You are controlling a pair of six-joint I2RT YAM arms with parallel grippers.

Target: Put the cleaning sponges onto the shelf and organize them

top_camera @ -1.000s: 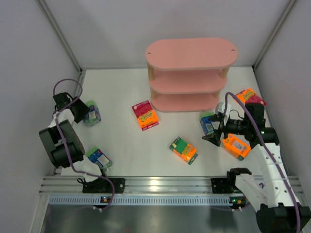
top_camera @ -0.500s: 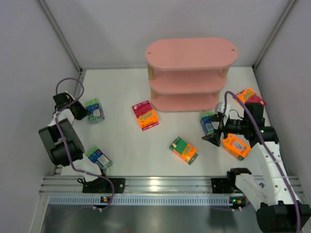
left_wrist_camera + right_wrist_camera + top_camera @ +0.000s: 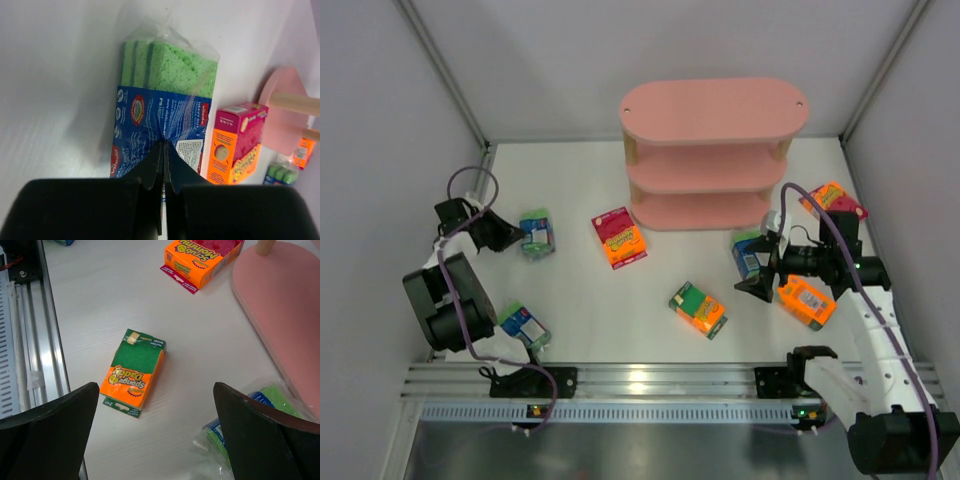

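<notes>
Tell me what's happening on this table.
The left gripper is shut on the wrapper of a blue-and-green sponge pack at the left side of the table. The right gripper hangs open, holding nothing, over a second blue-and-green pack near the foot of the pink shelf. An orange-and-magenta pack and a green-and-orange pack lie loose on the table. No pack shows on the shelf yet.
</notes>
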